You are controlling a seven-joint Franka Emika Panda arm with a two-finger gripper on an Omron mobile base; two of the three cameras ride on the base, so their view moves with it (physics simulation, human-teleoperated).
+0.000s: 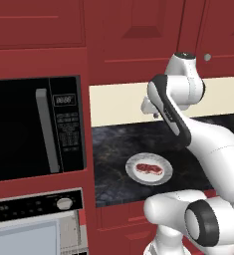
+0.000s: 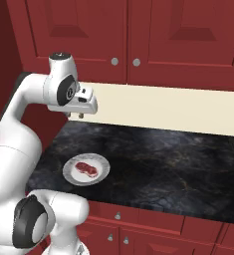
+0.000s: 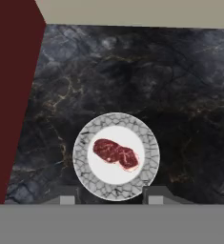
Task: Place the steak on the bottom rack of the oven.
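Note:
The steak (image 1: 149, 168) (image 2: 86, 168) (image 3: 116, 154), a small red marbled slab, lies in the middle of a round white plate (image 1: 166, 175) (image 2: 71, 177) (image 3: 151, 143) near the front left of the dark marble counter. My gripper (image 1: 156, 115) (image 2: 74, 115) (image 3: 111, 198) hangs well above the plate, pointing down, open, with nothing between its fingers. In the hand view the plate sits just above the two fingertips (image 3: 67, 198). The oven (image 1: 34, 219), silver-fronted with a round knob (image 1: 64, 203) and a pale glass window, is at the lower left of the left base view, below counter height.
A black microwave (image 1: 34, 129) with a keypad and a vertical grey handle is built in above the oven. A red cabinet column (image 3: 8, 95) bounds the counter (image 2: 163, 159) on the left. Red wall cabinets (image 2: 138, 35) hang above a cream backsplash.

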